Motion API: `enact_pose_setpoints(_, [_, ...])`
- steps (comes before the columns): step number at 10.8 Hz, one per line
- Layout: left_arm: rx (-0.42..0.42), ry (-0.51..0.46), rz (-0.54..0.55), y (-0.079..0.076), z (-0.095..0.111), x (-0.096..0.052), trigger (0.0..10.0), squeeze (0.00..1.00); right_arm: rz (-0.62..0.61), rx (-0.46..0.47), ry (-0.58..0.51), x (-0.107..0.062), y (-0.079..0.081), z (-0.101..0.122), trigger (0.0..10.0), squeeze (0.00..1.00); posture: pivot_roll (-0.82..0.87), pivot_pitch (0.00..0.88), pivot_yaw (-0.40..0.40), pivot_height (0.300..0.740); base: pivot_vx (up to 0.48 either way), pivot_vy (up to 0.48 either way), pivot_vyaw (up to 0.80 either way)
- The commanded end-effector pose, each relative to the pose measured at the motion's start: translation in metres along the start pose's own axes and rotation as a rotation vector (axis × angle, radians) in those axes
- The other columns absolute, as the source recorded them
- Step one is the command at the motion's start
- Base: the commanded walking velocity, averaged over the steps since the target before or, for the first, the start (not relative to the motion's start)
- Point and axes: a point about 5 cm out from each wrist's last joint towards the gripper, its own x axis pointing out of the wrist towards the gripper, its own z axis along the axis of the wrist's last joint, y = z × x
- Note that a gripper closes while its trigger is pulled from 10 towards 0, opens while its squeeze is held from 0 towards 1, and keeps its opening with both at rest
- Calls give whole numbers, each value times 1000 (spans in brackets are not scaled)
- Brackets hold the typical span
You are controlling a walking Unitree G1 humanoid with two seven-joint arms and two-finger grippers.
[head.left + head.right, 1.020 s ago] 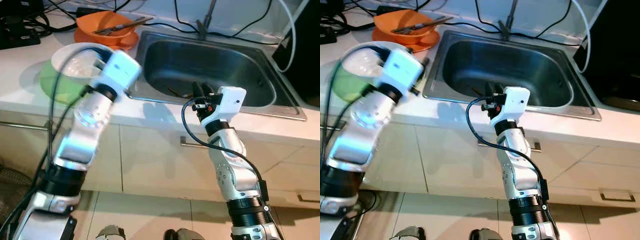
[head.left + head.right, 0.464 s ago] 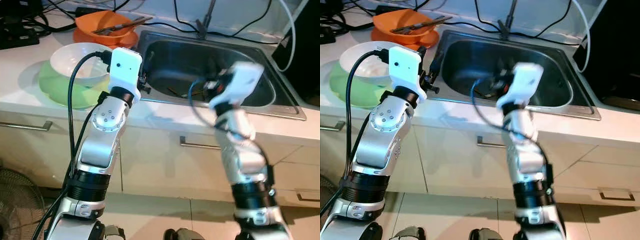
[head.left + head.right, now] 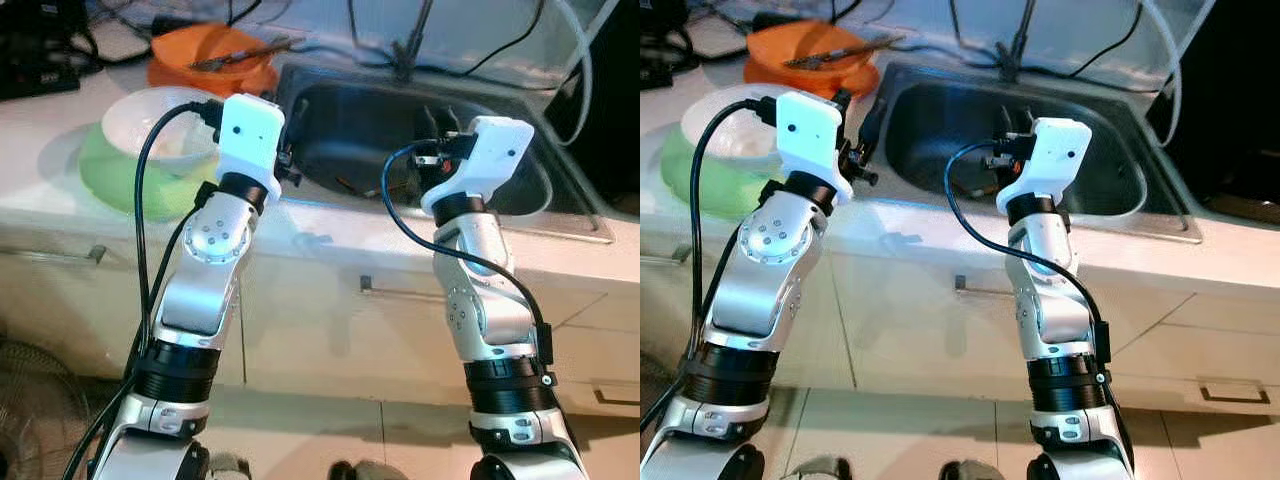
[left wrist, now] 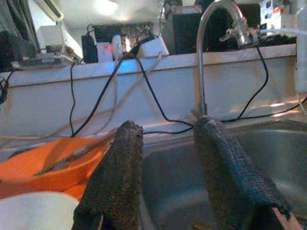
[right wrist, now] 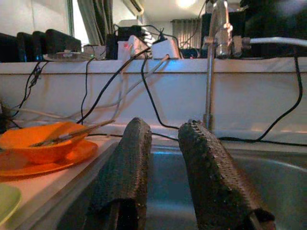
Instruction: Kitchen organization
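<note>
Right gripper (image 5: 165, 167): fingers spread, empty, raised over the sink (image 3: 520, 215) near its front rim. Left gripper (image 4: 168, 167): spread, empty, at the sink's 9 o'clock rim. Utensils (image 3: 352, 185) lie on the sink floor; lower the right gripper vertically and straddle one before closing.

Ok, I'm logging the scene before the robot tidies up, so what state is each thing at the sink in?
Left gripper: open, holding nothing, raised at the sink's left rim.
Right gripper: open, holding nothing, raised over the sink.
Sink: dry-looking, something small and dark on its bottom.
Tap: not running.
Orange bowl: upright, utensils lying in it.
White bowl: upright, sitting on the green plate.
</note>
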Motion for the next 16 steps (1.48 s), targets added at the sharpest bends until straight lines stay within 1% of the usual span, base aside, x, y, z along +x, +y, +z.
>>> enact_pose_setpoints(1, [1,-6,1,-3,1,1,10000,0,-15,-10,-10,2,-5,3,10000,0,-41,55,-104,740,304,0,0])
enact_pose_setpoints(6, [4,-5,-3,-2,0,1,10000,0,2,-9,-5,0,-1,0,10000,0,-39,55,-104,740,310,0,0])
enact_pose_setpoints(16, [-4,0,-7,-2,-1,1,10000,0,1,-5,2,0,0,-3,10000,0,-36,54,-104,740,312,0,0])
